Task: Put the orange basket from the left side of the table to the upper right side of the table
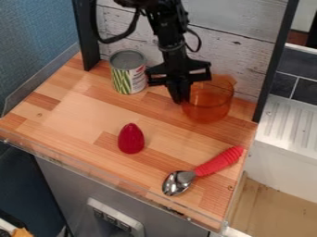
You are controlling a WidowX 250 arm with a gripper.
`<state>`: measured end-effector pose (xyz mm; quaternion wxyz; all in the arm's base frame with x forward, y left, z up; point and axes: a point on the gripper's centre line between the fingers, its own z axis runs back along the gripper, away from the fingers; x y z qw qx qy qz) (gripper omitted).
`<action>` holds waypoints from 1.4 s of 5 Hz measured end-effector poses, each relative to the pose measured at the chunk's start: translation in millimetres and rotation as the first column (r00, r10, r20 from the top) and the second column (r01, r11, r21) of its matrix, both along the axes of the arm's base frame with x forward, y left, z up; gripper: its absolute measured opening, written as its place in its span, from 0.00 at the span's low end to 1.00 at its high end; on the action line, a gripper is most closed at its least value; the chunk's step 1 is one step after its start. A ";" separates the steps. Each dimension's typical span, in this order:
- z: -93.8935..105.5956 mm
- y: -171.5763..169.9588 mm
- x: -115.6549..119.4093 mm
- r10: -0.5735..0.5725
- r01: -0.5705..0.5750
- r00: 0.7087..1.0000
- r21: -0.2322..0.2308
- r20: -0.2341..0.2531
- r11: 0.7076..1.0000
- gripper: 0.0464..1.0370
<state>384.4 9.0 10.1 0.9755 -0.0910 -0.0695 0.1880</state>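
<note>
Wooden tabletop (74, 111), upper right: orange basket (212, 104) at my gripper (180, 99); whether the jaws pinch it, I can't tell. Placing step, I reckon; next, ensure release, lift clear.

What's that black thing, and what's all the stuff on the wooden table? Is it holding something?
That's a robot arm, with a claw at its end for grabbing. The one picture comes from a camera looking down at a slant.

On the wooden table are a tin can, a red pointy thing, a spoon with a red handle, and a see-through orange basket. The claw is right at the basket's edge, but I can't tell whether it's holding it.
</note>
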 end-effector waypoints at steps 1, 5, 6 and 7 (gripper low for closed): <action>-5.4 -2.0 0.0 -0.024 0.024 1.000 0.000 -0.010 1.000 0.04; 7.8 0.8 -2.9 0.001 -0.001 1.000 0.032 -0.001 0.999 0.86; 28.1 5.6 -5.0 0.016 -0.016 1.000 -0.005 0.014 1.000 0.97; 60.7 16.3 -5.9 0.039 -0.037 0.997 -0.027 0.072 0.999 0.97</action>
